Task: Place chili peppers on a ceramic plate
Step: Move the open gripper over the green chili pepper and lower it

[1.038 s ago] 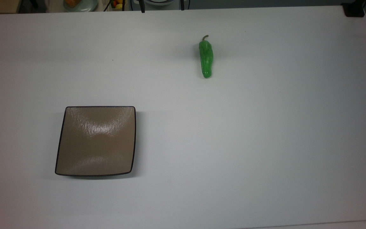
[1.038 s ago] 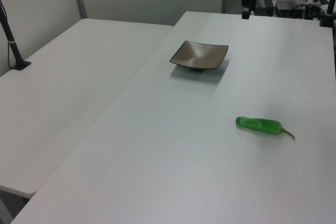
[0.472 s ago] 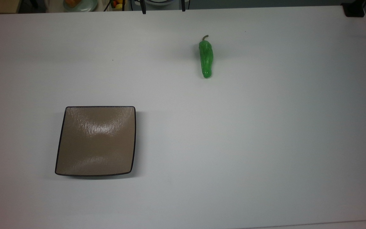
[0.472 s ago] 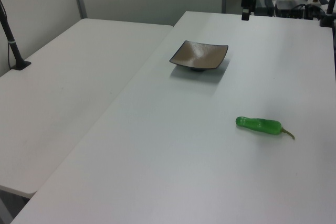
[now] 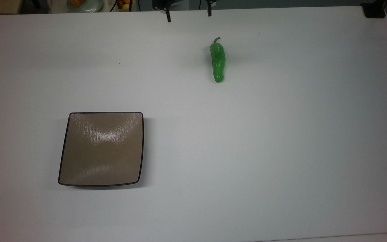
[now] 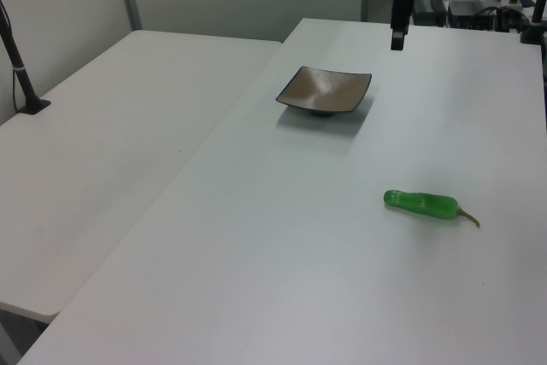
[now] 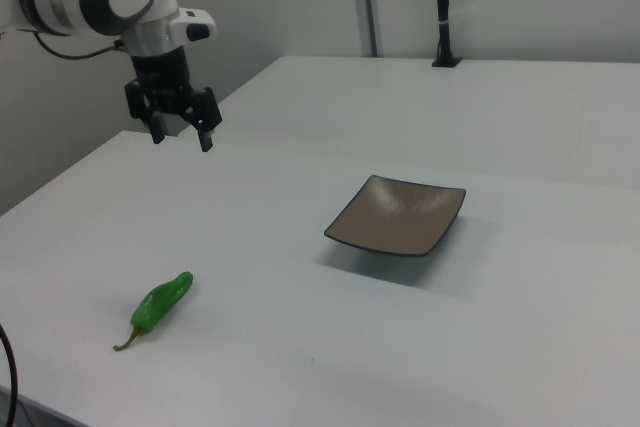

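The chili pepper is bright green and wrinkled and lies flat on the white table, stem toward the top view's upper edge. It also lies on the table in the left view and the right view. The square brown ceramic plate with a thin black rim sits bare at the top view's lower left. My gripper hangs open above the table's far edge, up and to the top view's left of the pepper. Nothing is between its two dark fingers. In the left view the gripper hovers behind the plate.
A black mount sits on the table's corner at the top view's upper right. A second white table adjoins with a black pole on it. Clutter, including a dish of fruit, lies beyond the far edge.
My gripper has come further over the table, lower and toward the top view's right, nearer the pepper. Pepper and plate have not moved.
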`<state>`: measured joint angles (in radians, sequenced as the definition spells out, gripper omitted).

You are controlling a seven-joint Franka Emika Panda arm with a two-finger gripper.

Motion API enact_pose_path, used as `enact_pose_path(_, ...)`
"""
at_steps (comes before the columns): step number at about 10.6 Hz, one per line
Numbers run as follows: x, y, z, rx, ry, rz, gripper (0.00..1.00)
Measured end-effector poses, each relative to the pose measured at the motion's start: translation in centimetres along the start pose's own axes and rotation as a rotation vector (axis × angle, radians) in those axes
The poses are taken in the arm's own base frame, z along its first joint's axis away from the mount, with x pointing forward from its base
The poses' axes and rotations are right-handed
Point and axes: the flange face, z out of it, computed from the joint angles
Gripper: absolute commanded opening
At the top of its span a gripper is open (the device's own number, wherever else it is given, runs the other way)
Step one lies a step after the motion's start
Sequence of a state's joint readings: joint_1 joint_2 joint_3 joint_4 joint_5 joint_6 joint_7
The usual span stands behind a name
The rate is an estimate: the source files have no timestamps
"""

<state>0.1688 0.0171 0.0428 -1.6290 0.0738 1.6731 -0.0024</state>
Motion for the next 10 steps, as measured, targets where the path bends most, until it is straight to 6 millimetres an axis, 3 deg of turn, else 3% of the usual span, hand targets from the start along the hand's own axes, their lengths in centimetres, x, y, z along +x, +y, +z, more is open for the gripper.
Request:
enact_pose_path(4, -1.6, -3.2, 2.5, -0.001, -0.059, -0.064, 1.0)
enact_pose_path(8, -4.8, -7.1, 7.6, -0.014, -0.173, -0.139, 1.0)
enact_pose_path(10, -5.6, -7.7, 10.3, -0.019, -0.202, -0.152, 1.0)
